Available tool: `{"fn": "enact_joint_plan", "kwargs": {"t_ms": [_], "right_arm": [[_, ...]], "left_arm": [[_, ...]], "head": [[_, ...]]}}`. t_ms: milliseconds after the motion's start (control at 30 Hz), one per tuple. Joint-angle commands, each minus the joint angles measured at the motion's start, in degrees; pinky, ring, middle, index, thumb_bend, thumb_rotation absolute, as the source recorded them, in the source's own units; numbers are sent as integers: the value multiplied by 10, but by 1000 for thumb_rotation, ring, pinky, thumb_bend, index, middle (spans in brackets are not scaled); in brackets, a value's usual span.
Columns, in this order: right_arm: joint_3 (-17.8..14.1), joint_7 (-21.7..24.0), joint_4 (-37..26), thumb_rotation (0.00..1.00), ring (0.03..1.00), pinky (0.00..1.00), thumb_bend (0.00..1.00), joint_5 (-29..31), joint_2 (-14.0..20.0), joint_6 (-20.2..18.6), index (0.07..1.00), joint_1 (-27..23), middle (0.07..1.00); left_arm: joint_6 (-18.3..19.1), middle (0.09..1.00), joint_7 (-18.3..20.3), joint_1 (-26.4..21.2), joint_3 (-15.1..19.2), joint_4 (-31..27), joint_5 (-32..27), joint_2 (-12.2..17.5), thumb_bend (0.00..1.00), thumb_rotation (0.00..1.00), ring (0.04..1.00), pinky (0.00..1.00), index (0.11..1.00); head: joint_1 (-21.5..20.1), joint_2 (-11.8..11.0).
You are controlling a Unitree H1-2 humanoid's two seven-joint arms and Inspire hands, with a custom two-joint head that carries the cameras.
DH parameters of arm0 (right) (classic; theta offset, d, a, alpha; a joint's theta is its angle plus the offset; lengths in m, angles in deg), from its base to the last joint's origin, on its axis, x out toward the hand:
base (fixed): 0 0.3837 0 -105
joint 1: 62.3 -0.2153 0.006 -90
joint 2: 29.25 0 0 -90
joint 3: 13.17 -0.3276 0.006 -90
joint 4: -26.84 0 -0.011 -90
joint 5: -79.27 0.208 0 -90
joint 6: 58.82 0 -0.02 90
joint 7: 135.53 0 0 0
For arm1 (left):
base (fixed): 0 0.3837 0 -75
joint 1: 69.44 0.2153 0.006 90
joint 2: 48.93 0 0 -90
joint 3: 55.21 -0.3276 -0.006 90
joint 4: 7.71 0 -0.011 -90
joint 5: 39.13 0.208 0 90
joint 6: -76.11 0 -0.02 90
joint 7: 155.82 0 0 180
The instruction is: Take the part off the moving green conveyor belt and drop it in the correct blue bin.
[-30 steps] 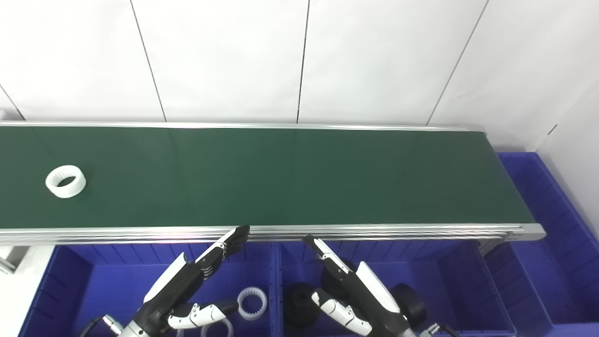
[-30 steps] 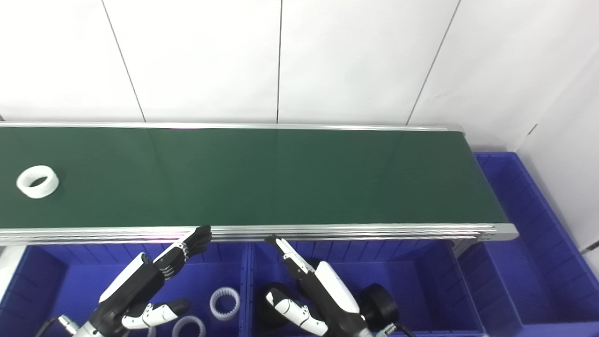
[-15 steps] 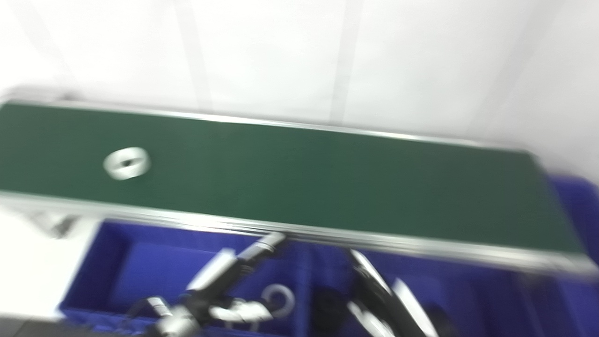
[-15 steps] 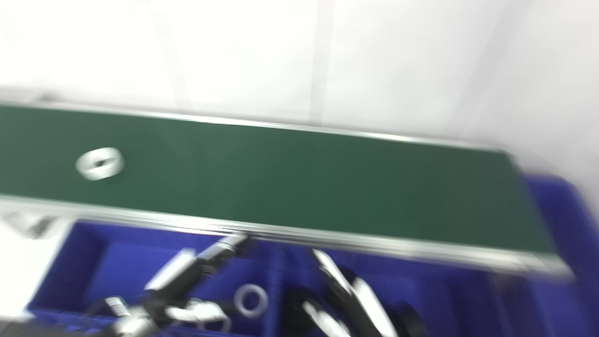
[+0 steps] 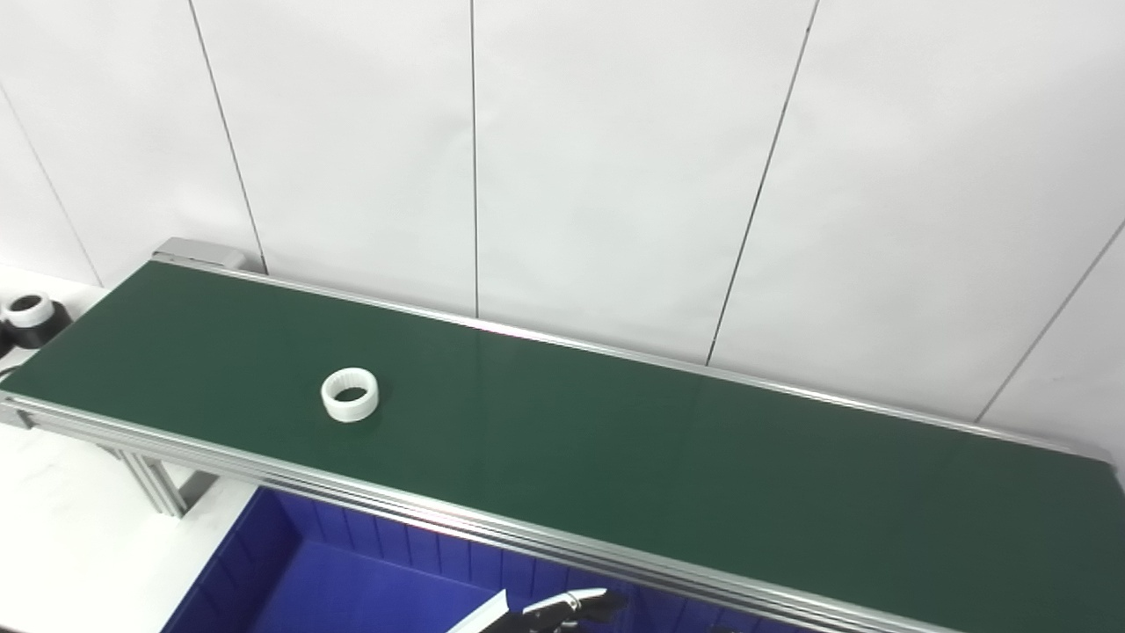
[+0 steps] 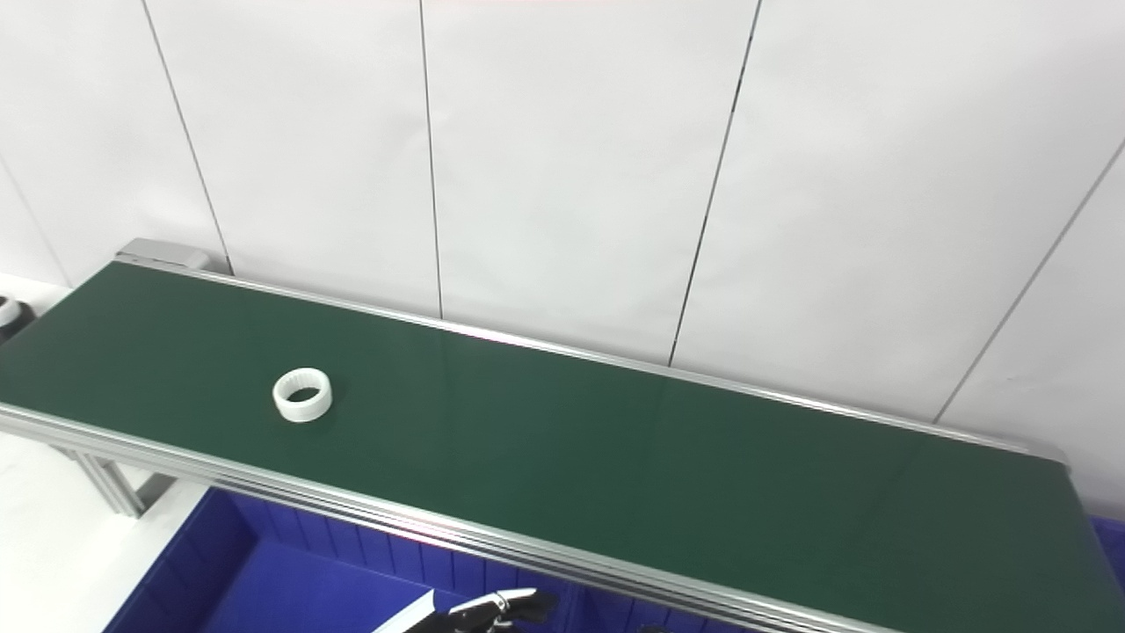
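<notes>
A white toothed ring (image 5: 350,395) lies flat on the green conveyor belt (image 5: 615,448), toward its left part and nearer the front rail. Only the outstretched dark fingertips and a bit of the white back of my left hand (image 5: 549,609) show at the bottom edge. They sit below the belt's front rail and over the blue bin (image 5: 299,571), holding nothing, well right of and below the ring. My right hand is out of the picture.
The belt's left end (image 5: 198,253) meets a white table, where a black and white part (image 5: 31,310) stands at the far left. Aluminium rails (image 5: 264,470) edge the belt, with a leg (image 5: 158,483) under the left end. White wall panels rise behind.
The whole picture has swung left and up, so the camera has moved. The belt's left end is now in view, and the hands and bin contents have dropped almost out of frame.
</notes>
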Motion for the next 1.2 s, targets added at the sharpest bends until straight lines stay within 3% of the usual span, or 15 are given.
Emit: {"fn": "enact_joint_plan", "kwargs": {"t_ms": [0, 133, 333, 467, 533, 600, 800, 1000, 1167], "right_arm": [[-2, -3, -21, 949, 944, 864, 348, 5, -3, 19, 944, -6, 971], [-2, -2, -21, 926, 948, 863, 336, 5, -3, 21, 943, -10, 973], [-1, -2, -17, 918, 950, 872, 327, 0, -3, 22, 946, -17, 974], [-1, 0, -20, 891, 946, 871, 327, 5, -6, 17, 946, -18, 974], [-1, -1, -20, 894, 945, 868, 327, 4, -7, 16, 946, -18, 974], [-1, -2, -19, 901, 943, 866, 332, 5, -8, 19, 946, -18, 975], [0, 0, -23, 927, 946, 870, 337, 5, -8, 17, 952, -14, 981], [-2, -1, -26, 932, 950, 876, 333, 2, -7, 16, 951, -10, 978], [-2, -3, -27, 941, 946, 869, 334, -1, -7, 17, 950, -9, 974]], "left_arm": [[-22, 915, -13, -15, 5, -29, 0, 3, 450, 410, 882, 795, 886], [-14, 916, -19, -30, 22, -67, 36, 16, 466, 409, 884, 799, 889], [30, 916, -27, -88, 65, -128, 116, 42, 551, 425, 896, 837, 899], [62, 888, -39, -138, 94, -167, 180, 53, 575, 321, 872, 801, 870], [78, 876, -37, -159, 102, -176, 204, 61, 592, 221, 857, 772, 859], [80, 861, -43, -177, 110, -172, 224, 69, 638, 156, 837, 772, 851], [99, 865, -51, -230, 122, -130, 262, 93, 715, 165, 846, 768, 854], [132, 872, -44, -267, 110, -103, 305, 108, 740, 193, 851, 734, 870], [146, 886, -35, -295, 96, -82, 326, 128, 783, 154, 857, 726, 888]], "head": [[-1, 2], [2, 3], [5, 4], [5, 5], [4, 6], [4, 7], [3, 10], [3, 12], [3, 12]]}}
